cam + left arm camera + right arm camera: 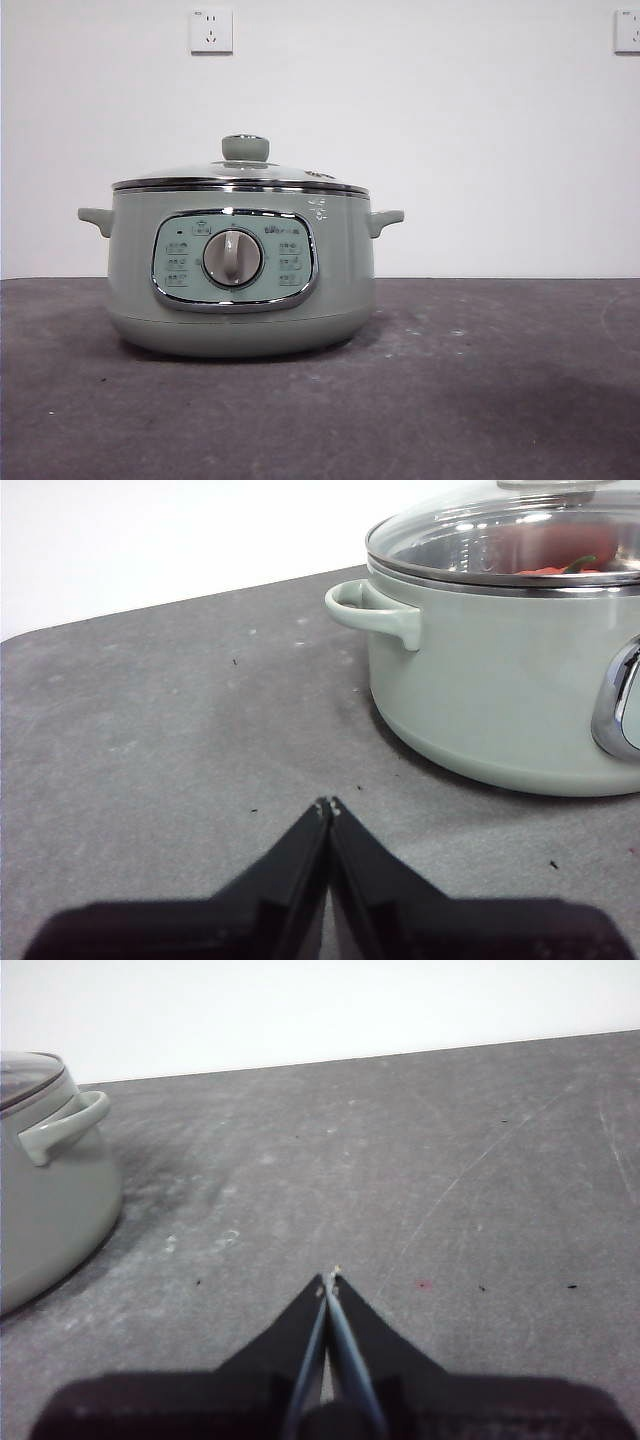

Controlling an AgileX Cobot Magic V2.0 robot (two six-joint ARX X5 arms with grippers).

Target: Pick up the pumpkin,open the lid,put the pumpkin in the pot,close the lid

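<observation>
**Pumpkin reads as in the pot, lid on; both claws parked clear**

- Pot (240, 275) sits on the worktop (480, 400), dial facing the front camera. Lid (240, 178) is seated flat on the rim, knob on top.
- Pumpkin (555, 568): only visible in the left wrist view, as a red-orange patch with a green stem seen through the glass. So it's inside the pot, under the lid. Not visible in the front view.
- Left claw (327, 805): jaws pressed together, holding nothing, low over bare worktop. The pot is just ahead and off to one side, its side handle (375, 608) toward this claw.
- Right claw (330, 1278): jaws pinched together too, empty. The pot only clips the edge of its view, well apart.
- Key relation: left arm is clearly the nearer one to the pot and knob.
- Judgement: task looks finished as it stands. If anything still needs a touch on the lid, left arm takes it, coming in from the handle side and up over the rim.
</observation>
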